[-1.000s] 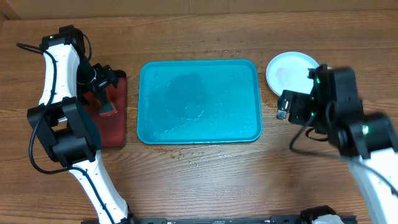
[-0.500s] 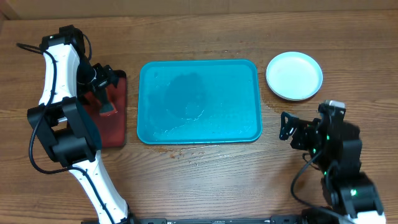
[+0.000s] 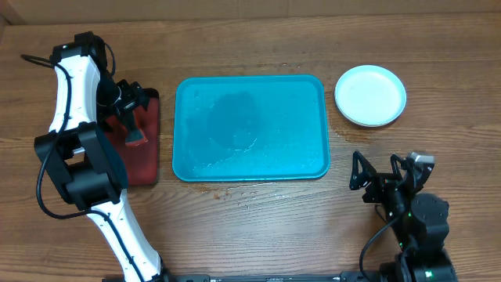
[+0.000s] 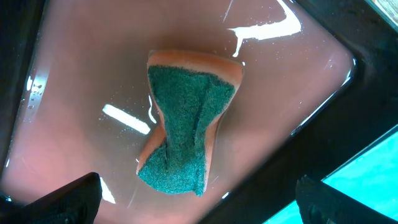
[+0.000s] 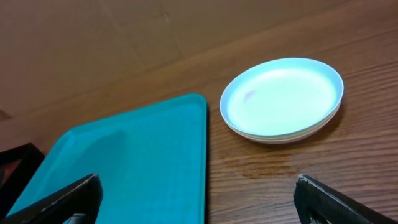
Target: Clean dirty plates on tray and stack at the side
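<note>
The teal-blue tray (image 3: 250,127) lies wet and bare in the middle of the table; it also shows in the right wrist view (image 5: 124,162). The plates (image 3: 370,95) sit stacked to the tray's right, a pale mint-blue one on top (image 5: 281,98) with a faint red mark and a white rim below it. My right gripper (image 3: 381,178) is open and empty near the table's front right, well short of the stack. My left gripper (image 3: 129,106) is open above a green-and-orange sponge (image 4: 186,118) lying in the dark red tray (image 4: 74,93).
The dark red black-rimmed tray (image 3: 141,149) lies left of the teal tray. Water drops dot the wood by the teal tray's front edge (image 3: 246,190). A cardboard wall (image 5: 124,31) stands behind the table.
My right arm has pulled back from beside the plate stack toward the table's front edge. The stack is now fully uncovered. The left arm has not moved.
</note>
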Robot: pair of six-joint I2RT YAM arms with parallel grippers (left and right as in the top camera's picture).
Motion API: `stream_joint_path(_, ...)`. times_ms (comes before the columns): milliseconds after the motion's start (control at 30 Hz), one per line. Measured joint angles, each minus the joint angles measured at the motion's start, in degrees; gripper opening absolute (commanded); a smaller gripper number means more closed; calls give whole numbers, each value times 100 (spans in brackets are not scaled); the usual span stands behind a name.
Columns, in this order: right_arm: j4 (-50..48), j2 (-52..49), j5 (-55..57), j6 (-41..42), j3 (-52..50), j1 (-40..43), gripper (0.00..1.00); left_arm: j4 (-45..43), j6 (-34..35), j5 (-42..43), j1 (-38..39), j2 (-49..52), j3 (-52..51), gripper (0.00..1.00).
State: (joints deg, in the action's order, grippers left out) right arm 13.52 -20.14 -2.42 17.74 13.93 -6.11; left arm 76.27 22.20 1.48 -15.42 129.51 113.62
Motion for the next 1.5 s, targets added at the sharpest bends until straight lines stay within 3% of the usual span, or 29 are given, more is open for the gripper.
stream_joint_path(733,-264,1867,-31,0,-1045,407,100,2,0,0,0,0,0,100)
stream_joint_path(967,-439,1941,-33,-11,-1086,428,100,0,0,0,0,0,0,100)
stream_joint_path(1200,-1596,1952,-33,-494,-1200,522,100,0,0,0,2,0,0,100)
stream_joint_path(1500,-1338,1952,-33,-909,-1287,531,100,0,0,0,2,0,0,100)
